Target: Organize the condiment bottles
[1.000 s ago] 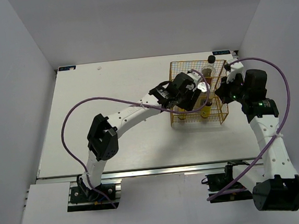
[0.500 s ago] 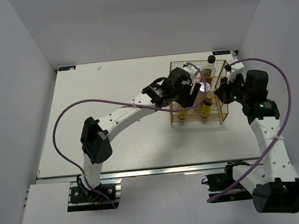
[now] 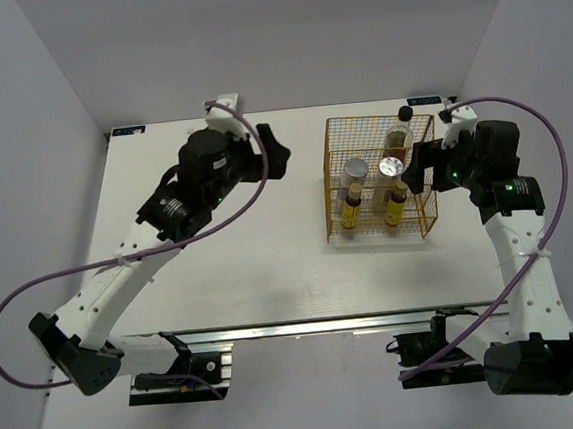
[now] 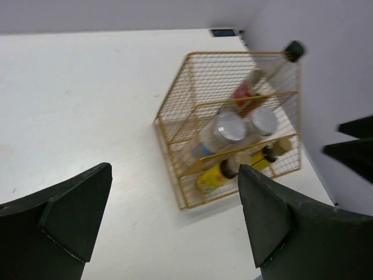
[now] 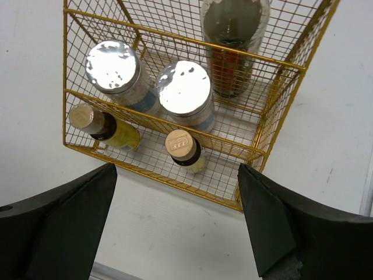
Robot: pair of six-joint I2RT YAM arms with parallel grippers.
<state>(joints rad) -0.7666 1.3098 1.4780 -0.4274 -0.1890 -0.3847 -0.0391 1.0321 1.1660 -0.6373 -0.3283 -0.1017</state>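
All the condiment bottles stand inside the yellow wire basket (image 3: 359, 120). The tall dark-sauce bottle (image 3: 401, 130) (image 5: 233, 41) with a black cap is at the back. Two white cylinders (image 5: 113, 67) (image 5: 185, 87) with shiny lids stand in the middle. Two tiny brown yellow-labelled bottles (image 5: 93, 121) (image 5: 183, 149) are at the front. My left gripper (image 3: 273, 155) (image 4: 175, 216) hovers open, left of the basket and apart from it, with nothing in it. My right gripper (image 3: 418, 171) (image 5: 175, 216) is open above the basket's right front side, holding nothing.
The basket (image 4: 233, 53) sits at the table's back right, close to the right wall. The white tabletop (image 3: 219, 250) stretches to the left and in front of it. Purple cables loop from both arms. The right gripper's dark fingers (image 4: 355, 146) show at the left wrist view's edge.
The left arm has pulled out of the basket and swung left and back, its jaws opening wider. The right gripper has gone from shut to open beside the basket.
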